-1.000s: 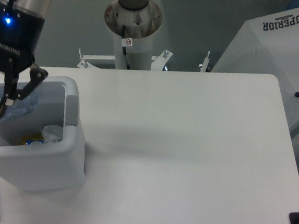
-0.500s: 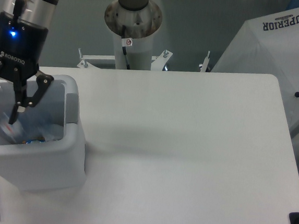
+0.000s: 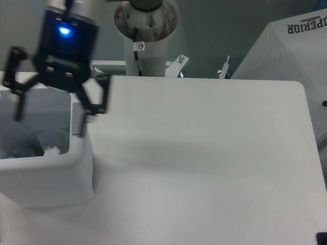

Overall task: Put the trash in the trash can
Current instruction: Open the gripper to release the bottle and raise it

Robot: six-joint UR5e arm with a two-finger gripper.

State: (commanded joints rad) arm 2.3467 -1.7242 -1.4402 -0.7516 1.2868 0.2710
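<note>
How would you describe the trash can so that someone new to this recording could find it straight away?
Start at the white table that fills most of the view and go to its near left corner. There stands the trash can, a boxy white plastic bin with rounded corners and a thick rim, directly below the gripper with its jaws spread wide. It is the only open container on the table, with a grey tab on its right wall.

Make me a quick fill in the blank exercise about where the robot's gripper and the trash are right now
1. The gripper hangs over the bin with its fingers spread ____.
2. The gripper holds ____.
3. The white tissue lies ____ the bin.
4. The bin stands at the table's ____ side in the picture.

Missing words: open; nothing; inside; left
</note>
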